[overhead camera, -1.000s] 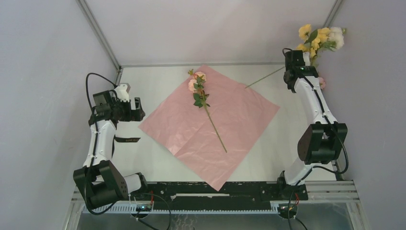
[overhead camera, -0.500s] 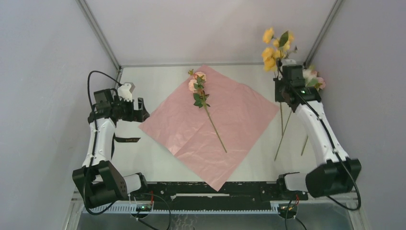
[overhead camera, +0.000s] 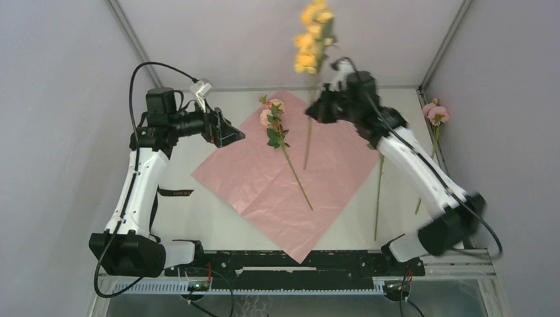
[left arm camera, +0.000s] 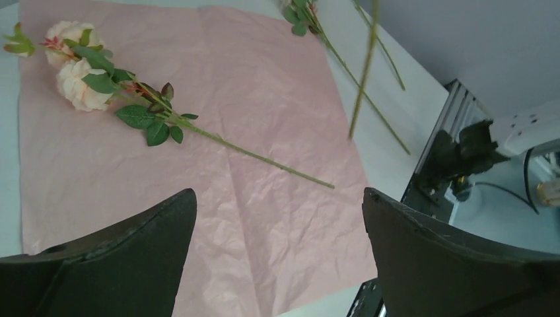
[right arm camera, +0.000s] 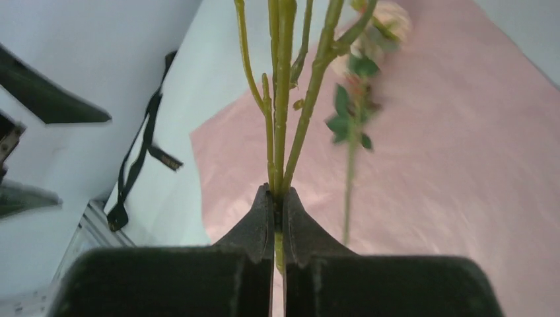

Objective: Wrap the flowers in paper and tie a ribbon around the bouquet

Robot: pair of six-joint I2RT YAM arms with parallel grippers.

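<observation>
The paper [overhead camera: 290,178] lies flat on the table, pale pink side up. One stem of the flowers, with pink and cream blooms [overhead camera: 272,113], rests on it. My right gripper [overhead camera: 318,109] hangs over the paper's far half, shut on the green stalks [right arm camera: 280,99] of a yellow-bloomed stem [overhead camera: 313,36] that stands upright; its lower end [overhead camera: 307,148] dangles above the sheet. My left gripper [overhead camera: 228,132] is open and empty over the paper's left corner. The ribbon [overhead camera: 175,193] lies on the table beside the left arm. In the left wrist view the paper [left arm camera: 264,165] fills the space between the spread fingers.
A pink-bloomed stem [overhead camera: 436,113] leans at the right wall. Another long stalk [overhead camera: 378,195] lies on the table right of the paper. Walls close in the back and both sides; a black rail [overhead camera: 297,261] runs along the near edge.
My right arm has swung left from the back right corner, carrying the yellow stem over the paper. My left arm has risen and reached right toward the paper's left corner.
</observation>
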